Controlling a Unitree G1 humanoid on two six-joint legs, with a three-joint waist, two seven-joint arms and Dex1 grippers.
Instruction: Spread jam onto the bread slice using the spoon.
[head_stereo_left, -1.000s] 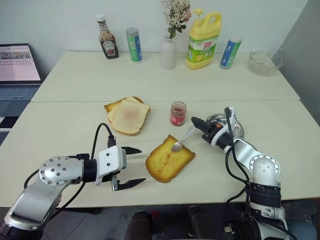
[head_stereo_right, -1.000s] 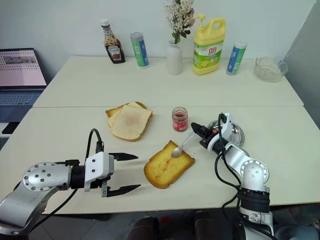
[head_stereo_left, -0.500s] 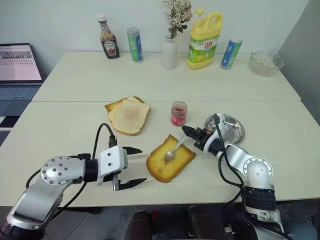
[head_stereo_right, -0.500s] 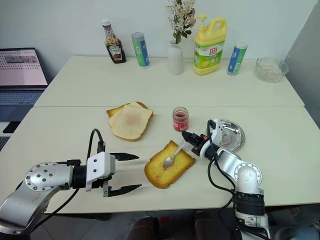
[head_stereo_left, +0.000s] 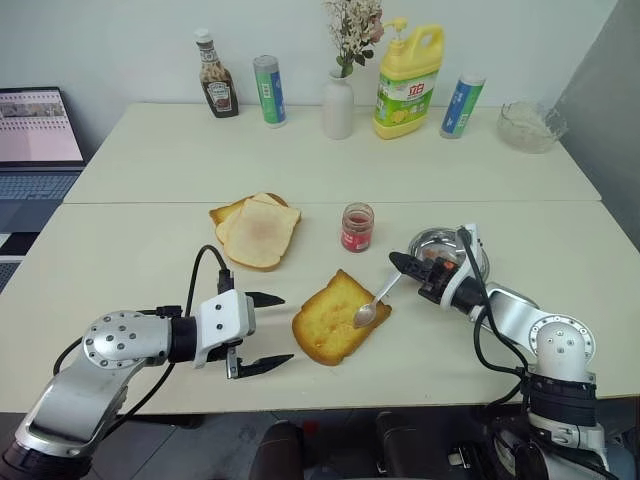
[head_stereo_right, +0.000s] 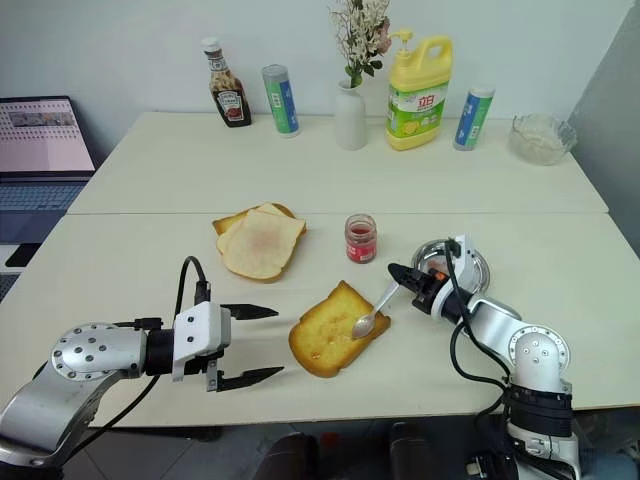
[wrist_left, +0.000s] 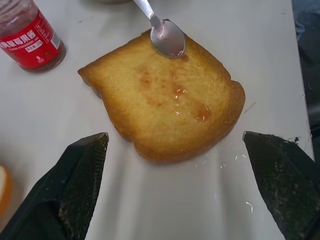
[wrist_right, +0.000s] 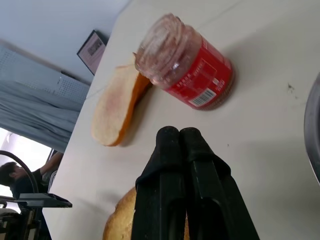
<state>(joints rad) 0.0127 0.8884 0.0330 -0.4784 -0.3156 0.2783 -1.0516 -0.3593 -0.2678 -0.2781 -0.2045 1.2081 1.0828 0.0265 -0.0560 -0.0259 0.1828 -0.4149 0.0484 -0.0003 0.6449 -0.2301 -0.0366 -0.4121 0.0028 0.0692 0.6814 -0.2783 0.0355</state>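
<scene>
- My right gripper (head_stereo_right: 396, 272) is clenched on the spoon (head_stereo_right: 374, 309) handle; the bowl sits on the bread (head_stereo_right: 338, 329) at its edge nearest that gripper.
- My left gripper (head_stereo_left: 268, 331) is released, jaws wide, holding nothing, hovering just beside the bread's other edge.
- The bread lies flat on the table (head_stereo_left: 150, 250) between the two grippers; glossy streaks show near its middle in the left wrist view, and most of the face looks bare.
- To spread well, I judge I should keep the bowl nearly flat, press lightly and drag it across toward the bare far corner, not dig in with the tip.
- The slice is loose, so a hard push could slide it; my left gripper is close enough to steady an edge if needed.
- The jam (head_stereo_left: 356, 227) stands just behind the bread, uncapped I think, within reach for a refill.
- Its red label carries white writing too small to read.
- The ketchup bottle (head_stereo_left: 214, 76) label is unreadable; the yellow jug (head_stereo_left: 407, 80) shows a red mark I cannot make out.
</scene>
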